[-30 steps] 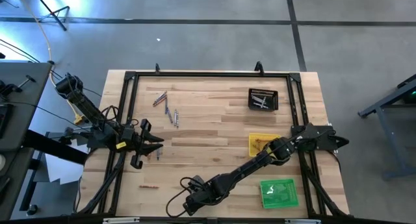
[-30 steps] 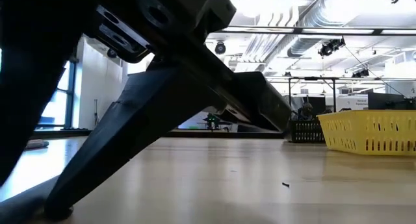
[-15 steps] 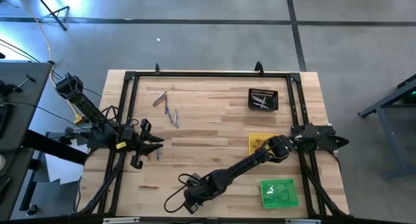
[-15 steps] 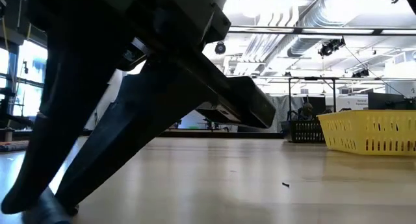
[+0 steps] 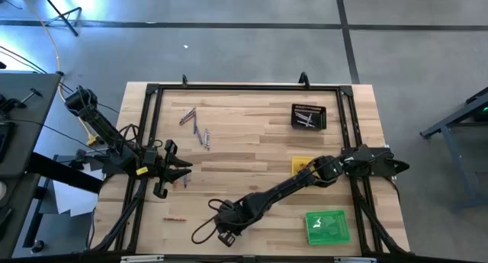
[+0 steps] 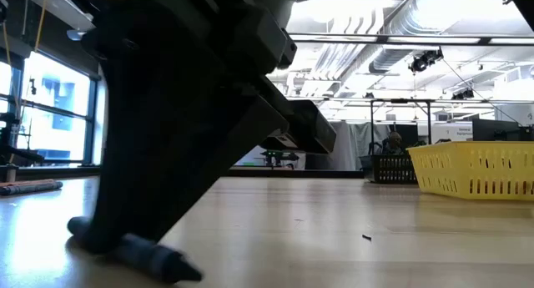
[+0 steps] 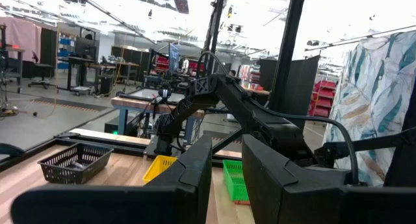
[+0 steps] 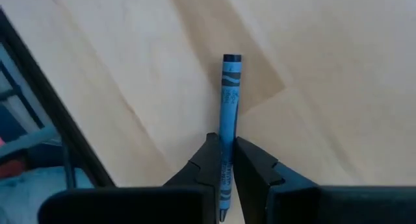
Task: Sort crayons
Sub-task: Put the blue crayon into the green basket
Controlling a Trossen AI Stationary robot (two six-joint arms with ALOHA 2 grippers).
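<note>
Near the tabletop's front edge, the right gripper [image 8: 226, 164] pinches a blue crayon [image 8: 229, 113] near its middle, a balanced grip for lifting.

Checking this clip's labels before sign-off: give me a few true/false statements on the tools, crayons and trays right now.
1. The right tool grips a blue crayon. True.
2. That crayon is already in the green tray. False: it lies on the wooden table, at its near edge.
3. The left tool holds a crayon. False: it waits empty at the table's left side.
4. Loose crayons lie at the table's far left. True.
5. The black tray is empty. False: pale crayons lie in it.
</note>
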